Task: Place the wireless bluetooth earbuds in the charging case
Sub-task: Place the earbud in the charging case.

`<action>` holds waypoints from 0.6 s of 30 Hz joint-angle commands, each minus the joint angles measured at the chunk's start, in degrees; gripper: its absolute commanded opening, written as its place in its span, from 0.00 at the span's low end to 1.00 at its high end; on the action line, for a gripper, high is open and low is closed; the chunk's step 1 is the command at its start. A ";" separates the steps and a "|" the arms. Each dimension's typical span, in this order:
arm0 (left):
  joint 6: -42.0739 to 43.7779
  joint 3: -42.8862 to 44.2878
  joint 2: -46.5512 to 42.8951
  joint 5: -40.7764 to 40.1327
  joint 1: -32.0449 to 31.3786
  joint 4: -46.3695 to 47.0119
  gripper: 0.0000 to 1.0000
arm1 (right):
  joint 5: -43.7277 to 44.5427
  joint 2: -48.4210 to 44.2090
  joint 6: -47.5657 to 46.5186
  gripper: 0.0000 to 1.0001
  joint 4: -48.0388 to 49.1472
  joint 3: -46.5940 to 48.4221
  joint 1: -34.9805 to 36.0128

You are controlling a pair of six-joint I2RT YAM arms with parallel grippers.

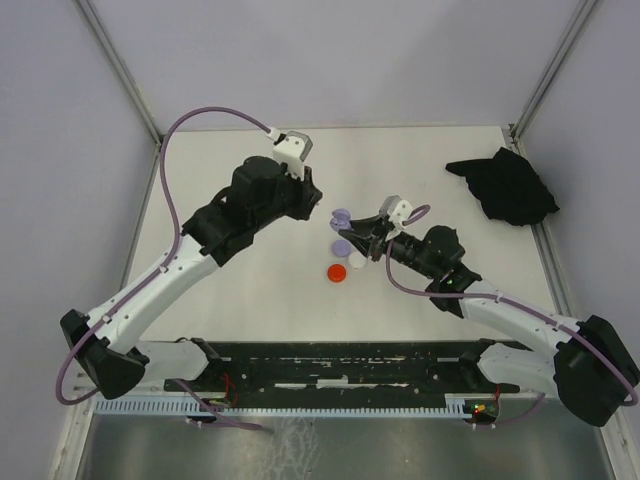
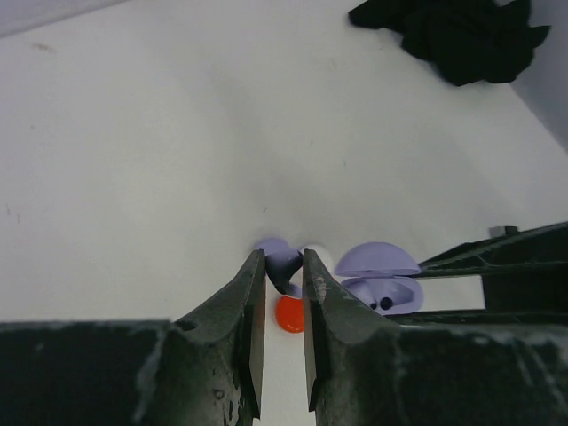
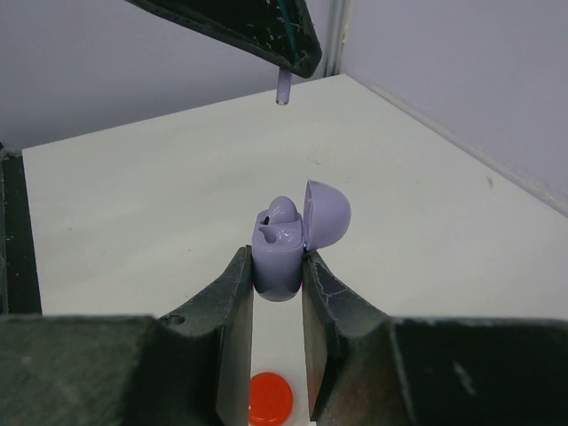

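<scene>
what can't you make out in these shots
- earbud in the left gripper: left wrist view, its fingers cover most of it; right wrist view shows only its stem.
- charging case sockets: right wrist view, lid and rim hide them.
- red disc: right wrist view, cut by the bottom edge.
- top view: earbud too small.

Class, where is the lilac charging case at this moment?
The lilac charging case is centre of the right wrist view, pinched in the right gripper, lid open rightward; the red disc lies just below it in frame.

Black cloth (image 1: pixel 503 186) far right on white table (image 1: pixel 270 310); red disc (image 1: pixel 337 272)
</scene>
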 commanded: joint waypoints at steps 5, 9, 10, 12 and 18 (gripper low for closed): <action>5.37 -2.62 -5.65 -1.05 -6.24 12.28 0.21 | -2.42 -0.11 3.95 0.02 8.60 4.14 0.25; 7.09 -3.85 -5.67 -0.86 -8.84 14.09 0.21 | -2.46 -0.20 5.25 0.02 10.20 4.24 0.25; 7.34 -4.13 -5.64 -0.86 -9.23 14.48 0.21 | -2.46 -0.18 5.64 0.02 10.64 4.28 0.22; 7.82 -4.54 -5.60 -1.13 -9.74 14.66 0.21 | -2.40 -0.29 6.02 0.02 11.06 4.24 0.23; 9.14 -5.85 -5.62 -1.72 -10.75 14.67 0.21 | -2.47 -0.37 6.88 0.02 11.87 4.50 0.23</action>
